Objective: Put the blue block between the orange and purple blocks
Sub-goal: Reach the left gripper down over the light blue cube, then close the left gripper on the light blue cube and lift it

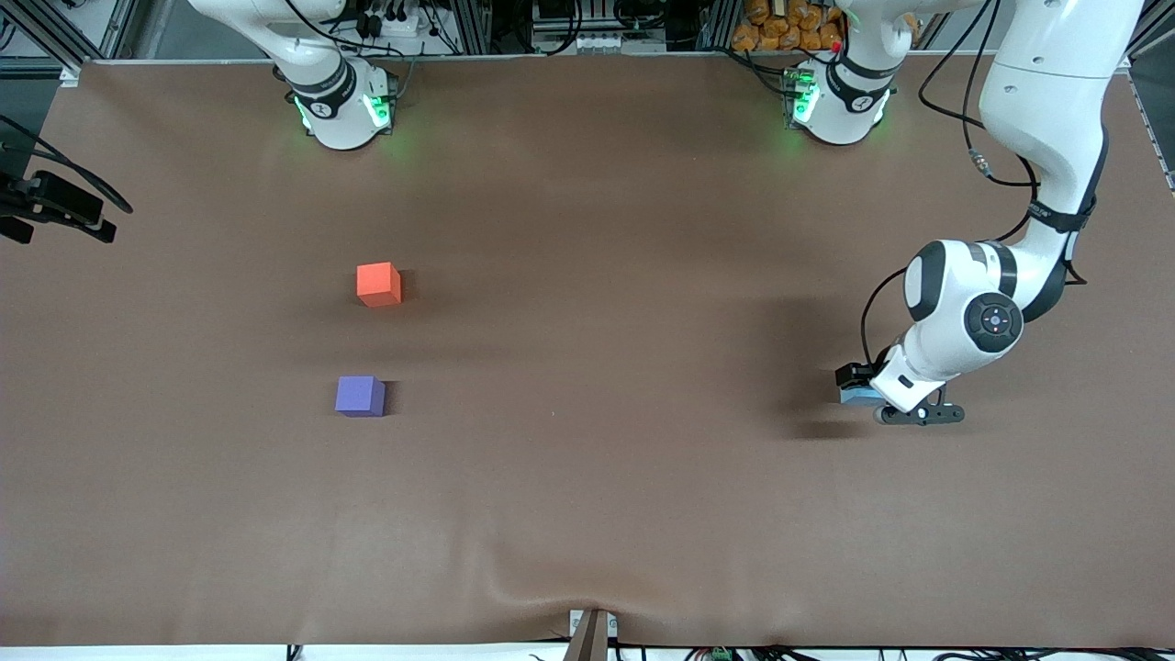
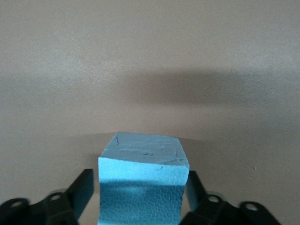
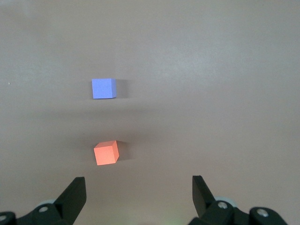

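The blue block (image 1: 858,397) sits on the brown table at the left arm's end. My left gripper (image 1: 872,393) is low over it. In the left wrist view the block (image 2: 140,183) stands between the open fingers (image 2: 82,192), with a thin gap at each side. The orange block (image 1: 378,284) and the purple block (image 1: 359,396) lie apart toward the right arm's end, the purple one nearer the front camera. My right gripper (image 3: 138,192) is open and empty, high over the table, with the orange block (image 3: 106,153) and the purple block (image 3: 103,88) below it.
The brown table cover (image 1: 587,275) is bare between the blue block and the other two. My black right gripper sticks in at the right arm's end. A small bracket (image 1: 592,633) sits at the table's near edge.
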Controlling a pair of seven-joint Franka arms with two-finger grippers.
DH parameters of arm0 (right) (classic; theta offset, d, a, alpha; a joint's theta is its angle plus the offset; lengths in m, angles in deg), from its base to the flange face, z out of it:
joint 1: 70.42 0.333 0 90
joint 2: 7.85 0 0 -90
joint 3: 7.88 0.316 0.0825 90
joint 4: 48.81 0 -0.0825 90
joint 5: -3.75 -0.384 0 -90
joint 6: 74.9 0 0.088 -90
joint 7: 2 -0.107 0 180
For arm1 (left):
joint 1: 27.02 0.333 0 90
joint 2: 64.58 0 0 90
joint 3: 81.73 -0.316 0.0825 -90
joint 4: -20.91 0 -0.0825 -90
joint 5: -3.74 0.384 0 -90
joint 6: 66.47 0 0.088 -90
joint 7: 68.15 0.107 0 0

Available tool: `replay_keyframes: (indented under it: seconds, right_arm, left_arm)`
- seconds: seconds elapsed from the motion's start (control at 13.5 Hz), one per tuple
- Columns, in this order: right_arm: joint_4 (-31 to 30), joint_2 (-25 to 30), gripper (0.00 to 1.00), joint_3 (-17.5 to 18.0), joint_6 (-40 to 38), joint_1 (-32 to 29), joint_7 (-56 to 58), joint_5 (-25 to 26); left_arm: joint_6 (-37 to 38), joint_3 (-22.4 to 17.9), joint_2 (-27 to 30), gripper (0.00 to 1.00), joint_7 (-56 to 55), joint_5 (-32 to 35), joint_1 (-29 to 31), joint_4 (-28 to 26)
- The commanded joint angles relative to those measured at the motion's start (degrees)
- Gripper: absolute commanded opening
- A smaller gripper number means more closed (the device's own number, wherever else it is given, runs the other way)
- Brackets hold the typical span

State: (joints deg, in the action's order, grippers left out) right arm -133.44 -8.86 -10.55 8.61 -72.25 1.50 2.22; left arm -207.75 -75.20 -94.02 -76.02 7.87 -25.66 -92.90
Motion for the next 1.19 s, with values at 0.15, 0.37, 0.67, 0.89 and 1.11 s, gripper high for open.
replay_keyframes:
  seconds: [0.15,0.37,0.67,0.89,1.11]
  right_arm:
    - [1.2,-0.7,1.00,0.2,-0.3,-0.3,-0.2,-0.9]
    - [1.2,-0.7,1.00,0.2,-0.3,-0.4,-0.2,-0.9]
    - [1.2,-0.7,1.00,0.2,-0.3,-0.4,-0.2,-0.9]
    - [1.2,-0.7,1.00,0.2,-0.3,-0.4,-0.2,-0.9]
    - [1.2,-0.7,1.00,0.2,-0.3,-0.4,-0.2,-0.9]
  left_arm:
    - [0.5,0.3,0.2,0.00,0.4,1.0,-1.6,0.2]
    - [0.5,1.7,1.0,0.00,-0.7,0.7,-4.9,1.4]
    - [4.8,8.1,0.9,0.00,-11.3,0.1,-9.6,7.7]
    - [9.3,8.4,-2.2,0.00,-20.1,-0.1,-18.8,15.4]
    - [9.5,8.4,-6.7,0.00,-26.1,-0.5,-26.0,22.0]
